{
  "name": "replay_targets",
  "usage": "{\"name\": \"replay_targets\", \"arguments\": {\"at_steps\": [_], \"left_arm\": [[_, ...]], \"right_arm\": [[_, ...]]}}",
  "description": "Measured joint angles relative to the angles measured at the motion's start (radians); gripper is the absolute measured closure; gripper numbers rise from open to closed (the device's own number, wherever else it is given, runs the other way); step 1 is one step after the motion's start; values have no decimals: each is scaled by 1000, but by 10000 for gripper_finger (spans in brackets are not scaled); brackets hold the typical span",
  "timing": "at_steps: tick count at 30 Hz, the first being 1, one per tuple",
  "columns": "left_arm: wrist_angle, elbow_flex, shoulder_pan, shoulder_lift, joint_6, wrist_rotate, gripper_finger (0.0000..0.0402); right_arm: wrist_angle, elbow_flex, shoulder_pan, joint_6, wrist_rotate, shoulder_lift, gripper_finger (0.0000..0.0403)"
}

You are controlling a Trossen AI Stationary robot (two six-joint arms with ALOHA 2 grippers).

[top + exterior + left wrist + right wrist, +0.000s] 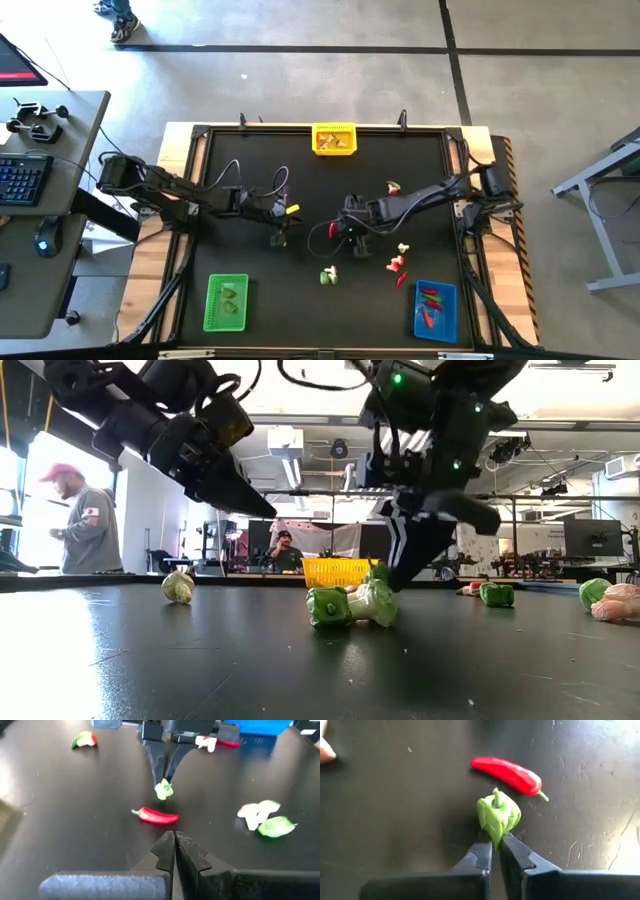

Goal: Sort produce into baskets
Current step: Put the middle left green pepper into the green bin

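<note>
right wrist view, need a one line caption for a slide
Right pincer shut on a small green pepper, with a red chili lying just beyond it on the black table.

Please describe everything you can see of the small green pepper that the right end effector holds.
The green pepper is a tiny, glossy, plastic-looking toy with ribbed lobes and a short green stem. The right end effector, shut, pinches its lower edge near the middle of the black table. A red chili lies just beyond it, not touching.
</note>
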Motion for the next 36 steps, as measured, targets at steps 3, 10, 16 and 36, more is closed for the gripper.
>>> {"name": "replay_targets", "arguments": {"at_steps": [3, 10, 16, 36], "left_arm": [[49, 0, -23, 0, 0, -1, 398], [129, 1, -110, 16, 80, -18, 362], [157, 45, -162, 94, 128, -119, 316], [155, 158, -145, 220, 159, -188, 306]], "right_arm": [[35, 0, 6, 51, -4, -17, 392], [170, 0, 29, 56, -3, -19, 400], [244, 0, 43, 28, -3, -19, 401], [318, 0, 51, -2, -1, -19, 401]]}}
